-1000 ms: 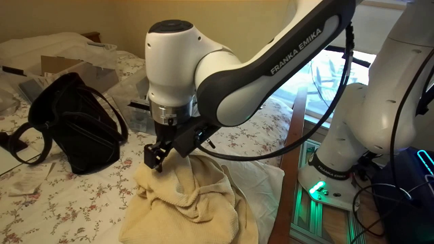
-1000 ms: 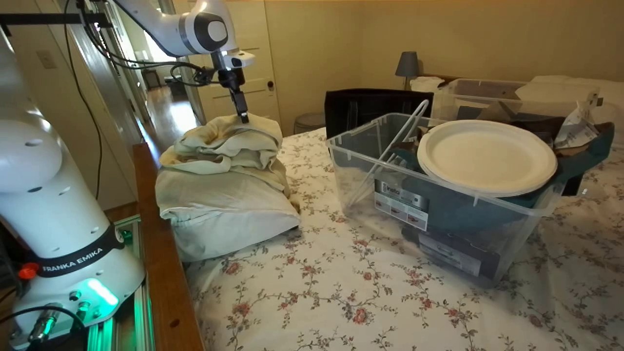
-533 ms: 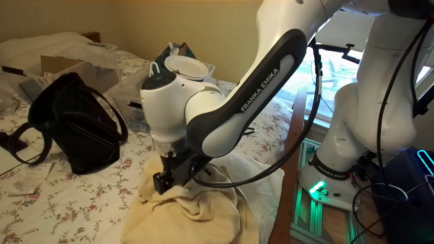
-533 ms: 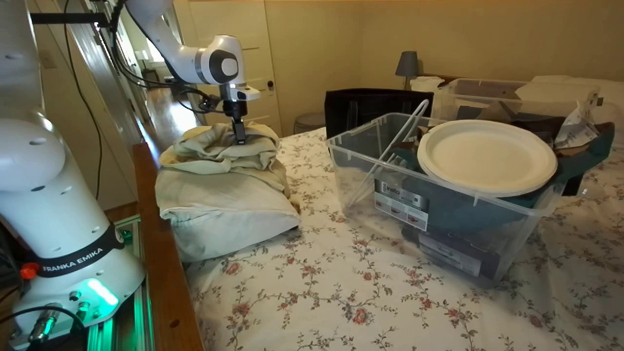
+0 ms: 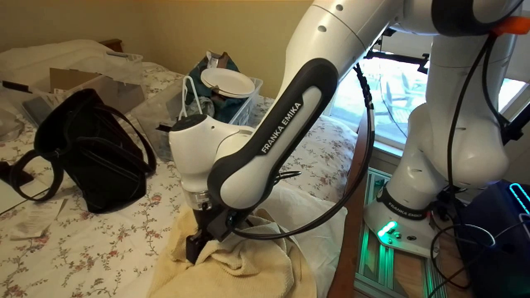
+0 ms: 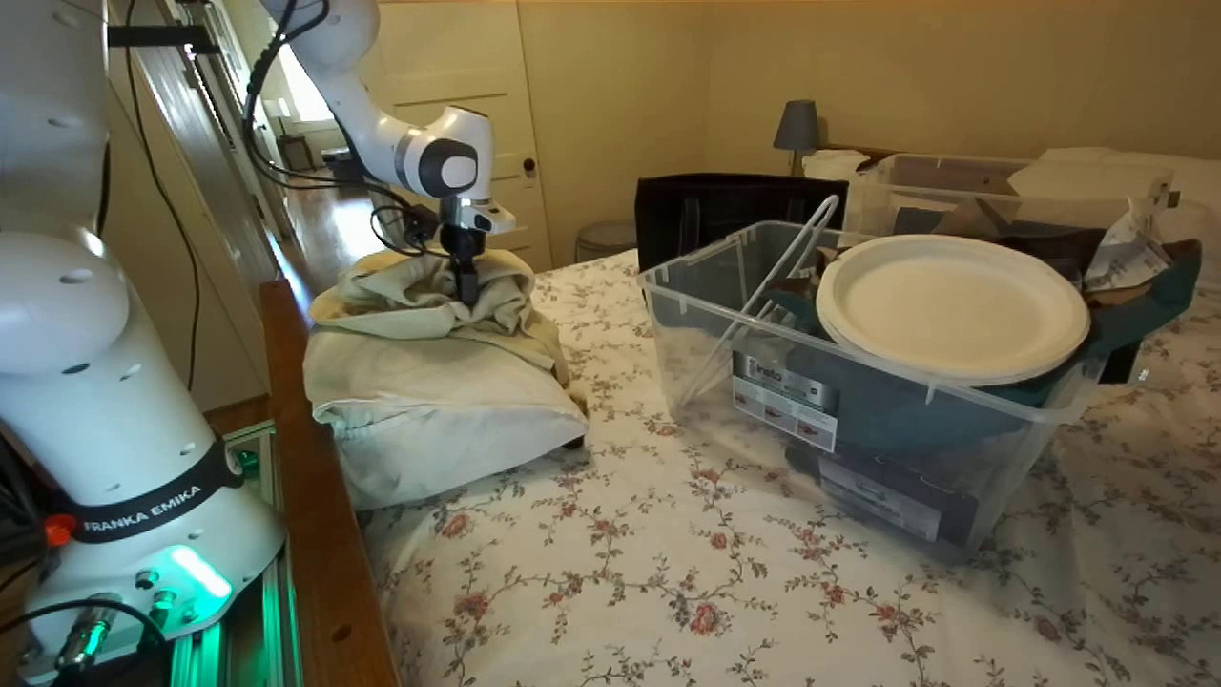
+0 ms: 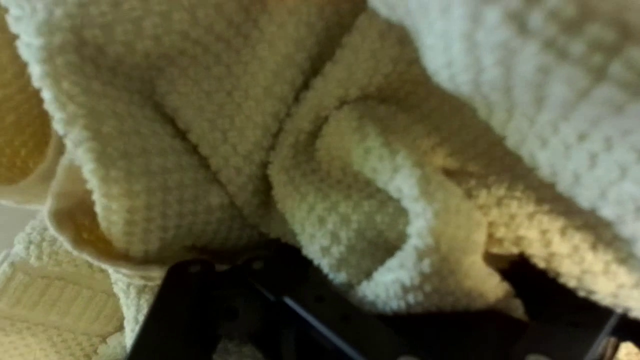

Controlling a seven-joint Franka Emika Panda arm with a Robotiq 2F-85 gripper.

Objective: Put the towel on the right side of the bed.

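So the gripper (image 6: 466, 292) is down in the folds of the towel (image 5: 256, 275) (honestly can't tell if it's clamped on anything). In an exterior view the towel's heaped on the near part of the bed (image 5: 116, 244), right of the black bag (image 5: 97, 159), with white bedding (image 5: 319, 221) between it and the side rail (image 5: 348, 252).

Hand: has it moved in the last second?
Yes, down: in an exterior view the hand now sits farther below the doorknob, among folds of the towel.

The bed (image 6: 610, 582) and lamp (image 6: 796, 126) show a bedroom.
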